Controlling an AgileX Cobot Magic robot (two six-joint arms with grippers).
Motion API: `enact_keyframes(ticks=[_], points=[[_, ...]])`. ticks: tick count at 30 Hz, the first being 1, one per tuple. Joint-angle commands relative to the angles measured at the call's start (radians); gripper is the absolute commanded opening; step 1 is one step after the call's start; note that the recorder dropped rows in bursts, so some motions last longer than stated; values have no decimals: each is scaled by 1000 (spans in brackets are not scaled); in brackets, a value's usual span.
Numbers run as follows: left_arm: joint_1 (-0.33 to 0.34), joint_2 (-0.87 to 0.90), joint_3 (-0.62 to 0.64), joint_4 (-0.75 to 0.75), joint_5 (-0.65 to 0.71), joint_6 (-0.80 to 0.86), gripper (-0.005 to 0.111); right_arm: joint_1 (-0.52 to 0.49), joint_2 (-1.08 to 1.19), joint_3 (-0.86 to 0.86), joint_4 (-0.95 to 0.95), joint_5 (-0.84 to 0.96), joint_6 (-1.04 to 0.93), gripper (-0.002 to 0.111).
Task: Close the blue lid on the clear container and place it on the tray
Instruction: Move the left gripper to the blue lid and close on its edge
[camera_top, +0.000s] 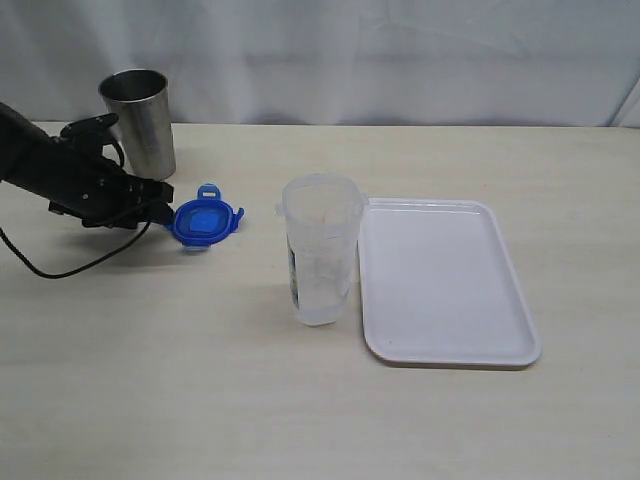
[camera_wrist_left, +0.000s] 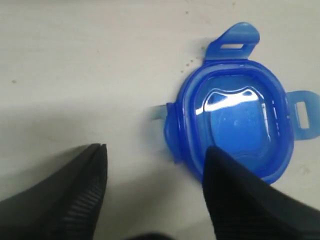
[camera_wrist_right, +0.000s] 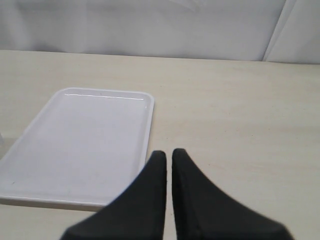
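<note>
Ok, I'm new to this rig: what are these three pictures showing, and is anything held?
A two-armed robot works at a table. The wide picture is taken from off the arms; the other two come from a camera on each wrist. On the table stand a steel cup, the clear container, uncovered, and beside it the tray. The blue lid lies flat near the cup. The left end effector is open at the lid, gripping nothing yet. The right end effector is shut, holding nothing, with the tray ahead of it.

blue lid off, clear container upright beside white tray
</note>
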Motion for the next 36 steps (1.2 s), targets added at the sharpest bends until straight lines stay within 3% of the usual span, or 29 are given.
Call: enact_keyframes(ticks=[1, 8, 14, 22, 36], points=[[-3, 24, -7, -148, 4, 142, 54, -4, -5, 3, 1, -6, 1, 4], [-3, 43, -7, -290, -8, 245, 54, -4, -5, 3, 1, -6, 1, 4], [-3, 43, 0, -294, -52, 247, 53, -4, -5, 3, 1, -6, 1, 4], [-3, 43, 4, -294, -23, 253, 31, -4, -5, 3, 1, -6, 1, 4], [-3, 43, 4, -330, 7, 255, 28, -4, -5, 3, 1, -6, 1, 4]])
